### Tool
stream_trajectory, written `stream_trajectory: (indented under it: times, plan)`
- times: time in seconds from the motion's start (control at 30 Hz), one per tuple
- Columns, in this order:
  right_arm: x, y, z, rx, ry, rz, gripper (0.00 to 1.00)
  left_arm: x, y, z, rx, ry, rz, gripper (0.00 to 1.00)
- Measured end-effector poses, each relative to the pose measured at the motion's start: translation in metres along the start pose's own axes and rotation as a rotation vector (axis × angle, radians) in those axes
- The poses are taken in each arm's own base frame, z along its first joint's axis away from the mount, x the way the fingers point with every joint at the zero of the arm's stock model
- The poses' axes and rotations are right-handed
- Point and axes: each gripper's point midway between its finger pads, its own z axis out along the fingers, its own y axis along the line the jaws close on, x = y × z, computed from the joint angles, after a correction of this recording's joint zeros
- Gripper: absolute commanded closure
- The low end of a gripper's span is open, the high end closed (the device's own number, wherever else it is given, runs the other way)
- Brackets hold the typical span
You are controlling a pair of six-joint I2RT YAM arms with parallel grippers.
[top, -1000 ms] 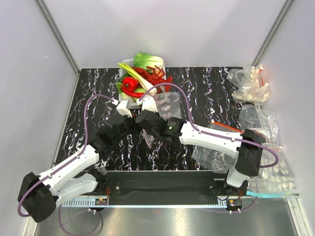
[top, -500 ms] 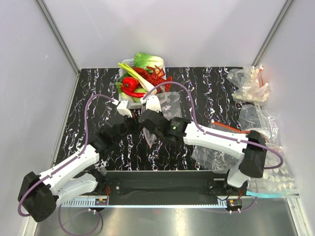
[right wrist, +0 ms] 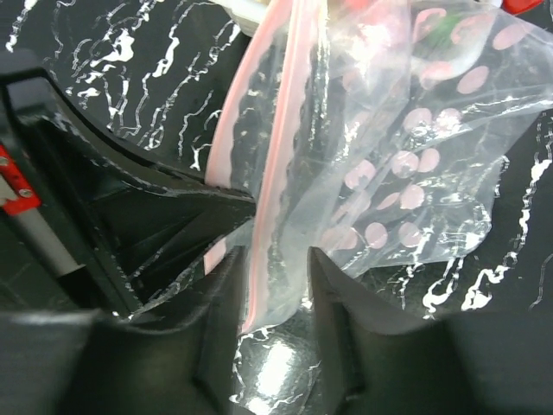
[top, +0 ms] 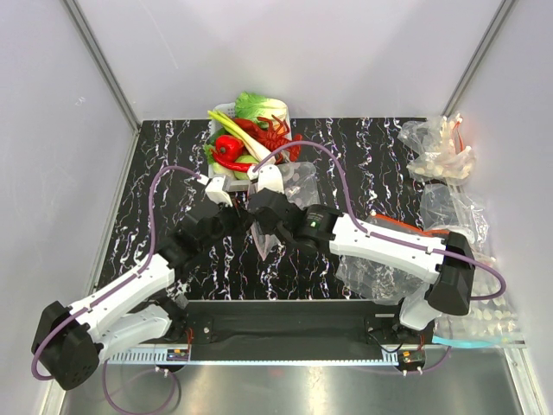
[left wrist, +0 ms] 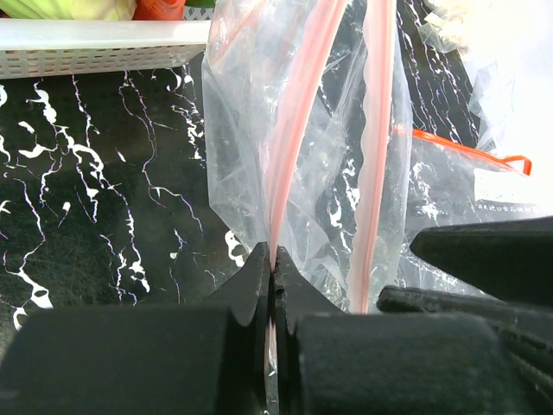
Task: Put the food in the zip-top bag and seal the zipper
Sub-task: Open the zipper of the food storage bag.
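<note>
The zip-top bag (top: 294,183), clear with pale pink dots, is held up mid-table in front of the food basket. My left gripper (top: 240,220) is shut on one lip of its pink zipper (left wrist: 298,130), with the strip pinched between the jaws (left wrist: 272,264). The other lip (left wrist: 373,156) hangs apart, so the mouth is open. My right gripper (right wrist: 276,281) is open, and that lip's strip (right wrist: 275,164) and film hang just beyond its fingertips (right wrist: 223,294). The food sits in a white basket (top: 226,181): red pepper (top: 226,145), chili (top: 232,162), lobster (top: 276,134), leek (top: 235,128), cabbage (top: 259,105).
Several other clear bags lie at the right: a crumpled one (top: 436,151), one below it (top: 454,212), one with an orange-red strip (top: 393,223) and one with a teal strip (top: 484,339) at the near right edge. The grey enclosure walls stand close round the table.
My right gripper has moved a little up and to the right, its arm stretching out. My left gripper has stayed in place, still pinching the strip.
</note>
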Motion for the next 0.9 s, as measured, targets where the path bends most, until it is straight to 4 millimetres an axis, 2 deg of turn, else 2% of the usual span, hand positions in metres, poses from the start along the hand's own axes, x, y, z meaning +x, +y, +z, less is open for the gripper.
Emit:
stream_trajectory:
  times: [0.13,0.3,0.47,0.57,0.67,0.7,0.9]
  plan:
    - [-0.004,0.004,0.001,-0.009,-0.006,-0.001,0.42,0.0,0.0,0.0,0.0,0.0,0.0,1.0]
    - [-0.009,0.009,0.01,0.014,-0.005,-0.007,0.41,0.0,0.0,0.0,0.0,0.0,0.0,1.0]
    - [0.002,0.005,0.023,0.069,0.023,-0.038,0.42,0.0,0.0,0.0,0.0,0.001,-0.001,1.0]
    - [0.008,0.0,0.026,0.104,0.036,-0.055,0.45,0.001,0.0,0.0,-0.002,0.003,-0.001,1.0]
    - [0.01,-0.005,0.027,0.135,0.039,-0.067,0.53,0.002,0.001,0.0,-0.005,0.008,0.0,1.0]
    - [0.01,-0.007,0.027,0.146,0.039,-0.07,0.59,0.002,0.002,0.0,-0.006,0.009,0.0,1.0]
    - [0.011,-0.013,0.025,0.179,0.038,-0.074,0.68,0.003,0.002,-0.001,-0.009,0.012,0.0,0.99]
